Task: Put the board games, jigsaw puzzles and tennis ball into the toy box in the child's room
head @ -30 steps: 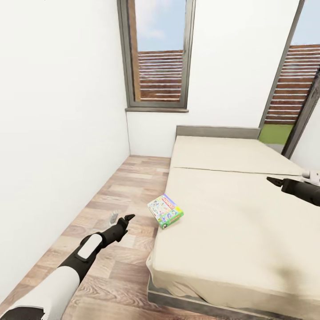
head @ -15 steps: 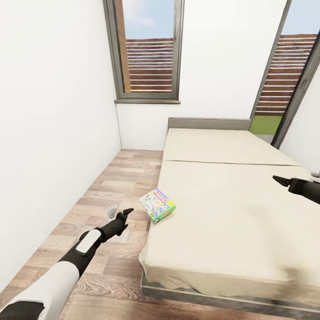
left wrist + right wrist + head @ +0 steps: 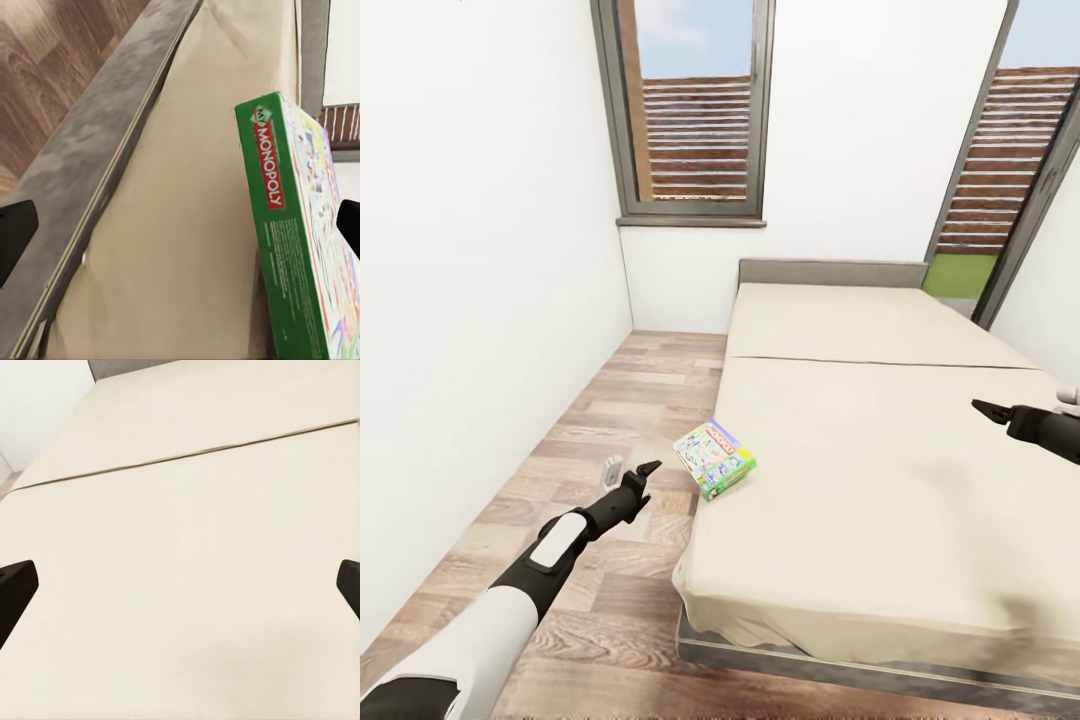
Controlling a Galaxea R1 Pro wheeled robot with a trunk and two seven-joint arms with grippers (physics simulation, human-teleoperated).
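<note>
One board game [image 3: 714, 458], a green box with a red Monopoly label and a colourful lid, lies at the near left edge of the beige bed [image 3: 880, 480]. My left gripper [image 3: 630, 467] hovers open over the floor just left of it, level with the mattress. In the left wrist view the board game [image 3: 300, 247] stands between the spread fingers, apart from both. My right gripper [image 3: 990, 410] is open above the bed's right side, and in its wrist view the right gripper [image 3: 180, 585] faces bare mattress. The table, toy box, jigsaw puzzles and tennis ball are out of view.
A white wall [image 3: 480, 300] runs close along the left, leaving a strip of wood plank floor [image 3: 630, 400] between it and the bed. A tall window [image 3: 695, 120] is in the far wall, a grey headboard [image 3: 830, 272] below it, and a glazed door [image 3: 1010, 200] at the right.
The camera has swung, shifting the whole picture. My left gripper has risen a little beside the mattress edge. The board game lies where it was.
</note>
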